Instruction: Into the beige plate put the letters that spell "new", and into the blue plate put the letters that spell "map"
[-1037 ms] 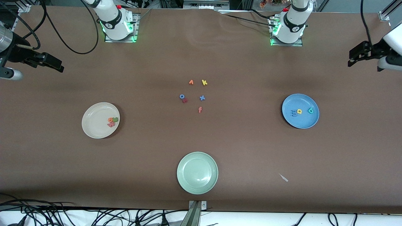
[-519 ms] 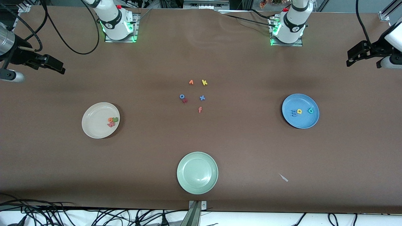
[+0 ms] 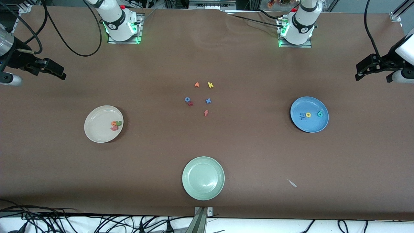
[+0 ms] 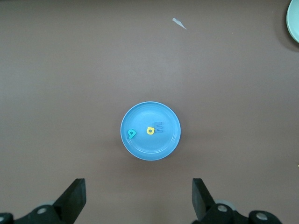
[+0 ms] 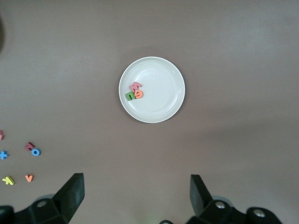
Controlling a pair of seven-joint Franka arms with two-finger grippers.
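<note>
Since the earlier frames both grippers have been drawn slightly lower in the front view, while nothing on the table has been shifted. At the table's edge toward the left arm's end, the left gripper (image 3: 362, 69) is held up in the air with its jaws spread wide and empty; the right gripper (image 3: 56, 70) is held likewise at the right arm's end, jaws spread, nothing pinched.

Three letters — the green n (image 5: 129, 96), the orange e (image 5: 138, 94) and the salmon-red w (image 5: 136, 86) — are seen clustered, touching one another, in the beige plate (image 3: 97, 116). In the blue plate (image 3: 310, 105) the blue m (image 4: 160, 126) and the yellow a (image 4: 150, 130) lie just beside each other, with the teal p (image 4: 131, 134) a little apart. The sorting is judged to be finished.

The leftover letters (image 3: 198, 97) are left near the table's middle, and the pale green plate (image 3: 190, 168) lies bare, nearest the front camera.

The letters are judged to be light, soft foam — thin, flat and easily nudged aside or flicked out by a fingertip. Were one to be taken up again, it would best be pinched from above across a straight stroke, with little force. The plates are judged stiff and smooth, so a letter could slide on them.
</note>
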